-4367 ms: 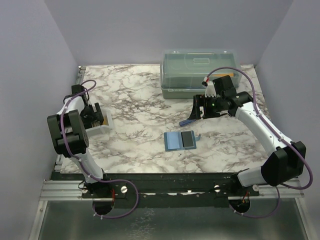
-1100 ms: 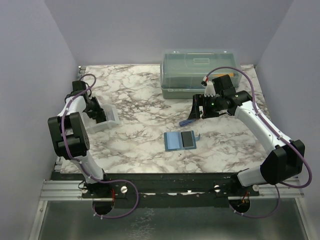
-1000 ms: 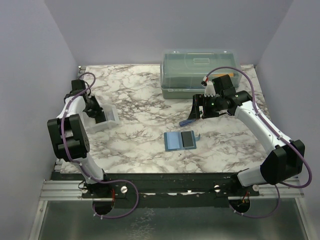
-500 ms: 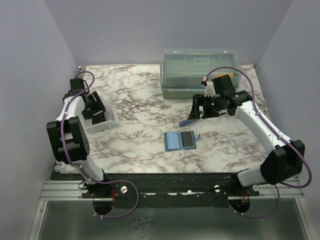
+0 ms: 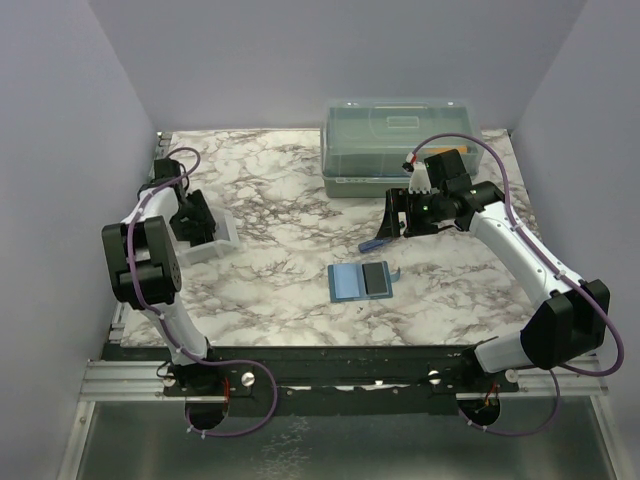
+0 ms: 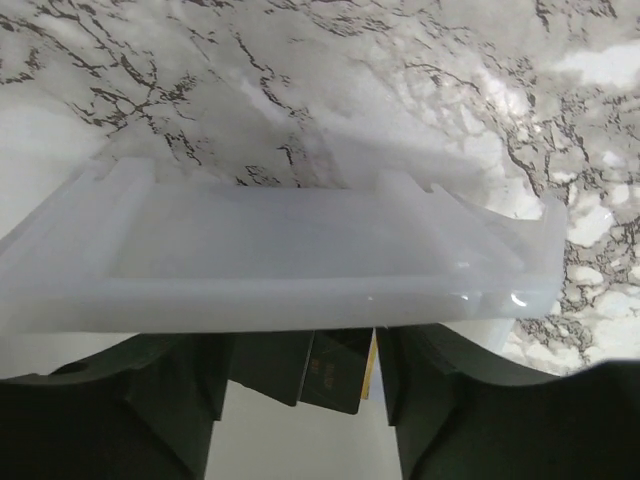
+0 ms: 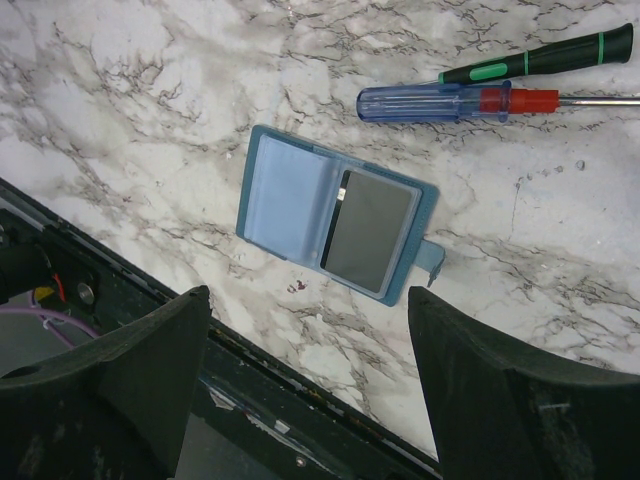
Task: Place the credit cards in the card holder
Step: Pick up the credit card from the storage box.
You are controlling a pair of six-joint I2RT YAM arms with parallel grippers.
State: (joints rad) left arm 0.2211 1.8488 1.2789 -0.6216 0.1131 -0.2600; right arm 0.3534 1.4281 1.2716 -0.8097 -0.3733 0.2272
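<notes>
The teal-blue card holder [image 5: 361, 280] lies open and flat on the marble table, with a dark grey panel [image 7: 368, 230] in its right half; it also shows in the right wrist view [image 7: 290, 195]. My left gripper [image 5: 192, 222] is at the small white tray [image 5: 218, 240] at the left. In the left wrist view the tray [image 6: 300, 260] fills the front. Dark credit cards [image 6: 338, 372] with a yellow edge stand between my left gripper's [image 6: 300, 345] parted fingers. My right gripper [image 5: 398, 215] hangs open and empty above the table, behind the holder [image 7: 308, 300].
A blue-handled screwdriver [image 7: 450, 102] and a green-and-black one [image 7: 540, 62] lie behind the holder. A large translucent lidded box [image 5: 400, 145] stands at the back. Grey walls close in both sides. The table's front edge and metal rail [image 7: 150, 330] lie just before the holder.
The tray has slid and turned a little to the right since the earliest frame. The left arm's wrist and elbow have shifted at the tray. The right arm has not moved.
</notes>
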